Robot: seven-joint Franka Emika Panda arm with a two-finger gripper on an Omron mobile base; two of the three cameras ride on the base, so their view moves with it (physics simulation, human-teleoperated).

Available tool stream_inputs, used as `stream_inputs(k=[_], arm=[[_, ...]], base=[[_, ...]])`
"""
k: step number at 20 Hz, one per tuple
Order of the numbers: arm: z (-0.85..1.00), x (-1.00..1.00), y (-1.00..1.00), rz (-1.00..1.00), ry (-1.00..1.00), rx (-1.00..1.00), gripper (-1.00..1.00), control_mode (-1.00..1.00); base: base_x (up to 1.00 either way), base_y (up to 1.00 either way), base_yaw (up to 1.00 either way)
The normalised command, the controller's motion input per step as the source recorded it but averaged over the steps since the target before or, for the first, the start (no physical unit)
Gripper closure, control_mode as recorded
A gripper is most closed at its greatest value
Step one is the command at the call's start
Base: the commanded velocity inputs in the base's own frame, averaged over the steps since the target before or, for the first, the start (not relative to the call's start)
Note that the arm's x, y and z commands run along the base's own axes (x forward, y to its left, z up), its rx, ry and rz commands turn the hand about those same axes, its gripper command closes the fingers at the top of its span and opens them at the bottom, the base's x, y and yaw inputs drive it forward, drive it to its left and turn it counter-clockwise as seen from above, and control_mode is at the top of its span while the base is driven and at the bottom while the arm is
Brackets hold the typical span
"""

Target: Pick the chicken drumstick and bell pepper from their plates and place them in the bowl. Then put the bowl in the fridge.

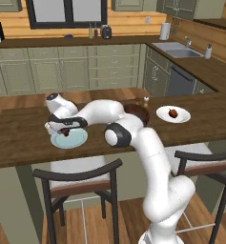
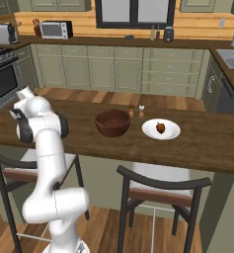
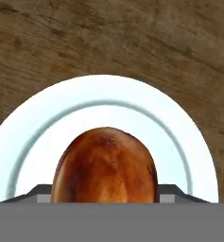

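Low over the pale blue plate (image 1: 71, 139) on the table (image 1: 19, 138), the hand (image 1: 63, 128) straddles the chicken drumstick (image 3: 105, 165); closure unclear, bowl (image 2: 112, 123) waiting nearby.

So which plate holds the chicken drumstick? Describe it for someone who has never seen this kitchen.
Start at the long wooden counter with the two chairs in front. The dark wooden bowl sits mid-counter; the pale blue plate lies on its left, under the end effector. Unlike the white plate on the bowl's other side, it carries the orange-brown chicken drumstick.

Wooden counter (image 2: 207, 143) bears two plates (image 1: 69, 139) (image 2: 160, 129), bowl (image 2: 112, 122), shakers (image 2: 136, 110).
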Motion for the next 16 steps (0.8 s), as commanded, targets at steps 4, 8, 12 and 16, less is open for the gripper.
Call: stream_inputs(k=[4, 8, 12, 16], arm=[[0.33, -1.0, -1.0, 0.0, -0.39, 0.0, 1.0, -1.0], [0.81, -0.68, -1.0, -0.05, -0.59, 0.0, 1.0, -1.0], [1.0, -0.03, -1.0, -0.15, -0.46, 0.01, 1.0, -1.0], [1.0, 0.29, -1.0, -0.23, -0.12, 0.16, 1.0, -1.0]], base=[[0.0, 0.0, 0.0], [0.0, 0.0, 0.0], [0.0, 0.0, 0.0], [0.0, 0.0, 0.0]])
